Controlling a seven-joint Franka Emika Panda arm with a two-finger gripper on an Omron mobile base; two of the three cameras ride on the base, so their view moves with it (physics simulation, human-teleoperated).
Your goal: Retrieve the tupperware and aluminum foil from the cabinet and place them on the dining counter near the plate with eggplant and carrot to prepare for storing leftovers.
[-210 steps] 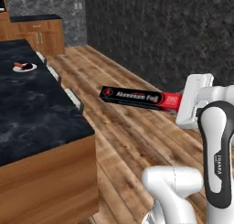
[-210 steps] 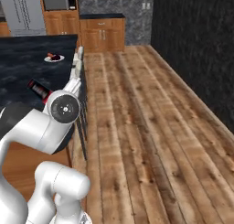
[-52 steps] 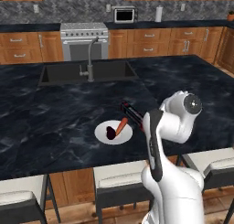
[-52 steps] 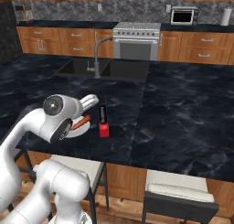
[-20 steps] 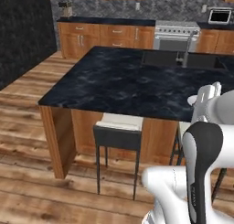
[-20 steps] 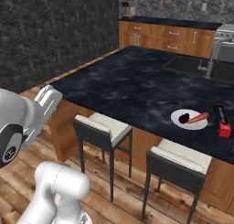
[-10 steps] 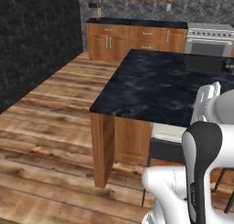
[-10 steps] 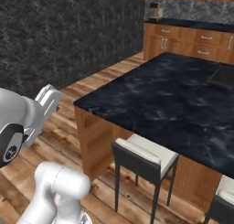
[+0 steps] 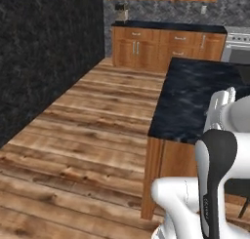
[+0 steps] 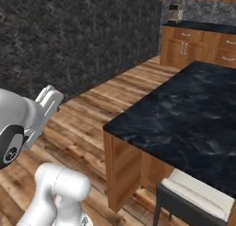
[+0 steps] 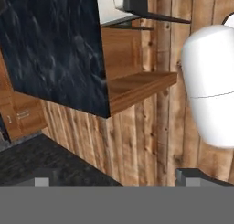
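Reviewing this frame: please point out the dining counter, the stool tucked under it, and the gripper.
dining counter (image 10: 184, 114): right base view, on the bare black slab top.
stool (image 10: 198, 195): right base view, on its pale seat cushion.
gripper (image 11: 114, 179): hand view, midway between the two dark fingertips.

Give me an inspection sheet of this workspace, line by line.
Surface: the dining counter, a black marble-look slab on a wooden base; the part in view is bare.
Job's things: nothing seen.
Clutter: a stool with a pale seat tucked under the counter edge.
Grippers: the gripper, fingertips wide apart at the bottom of the hand view, nothing between them.
Cables: nothing seen.
Surroundings: plank floor, dark stone wall, wooden drawers along the back.
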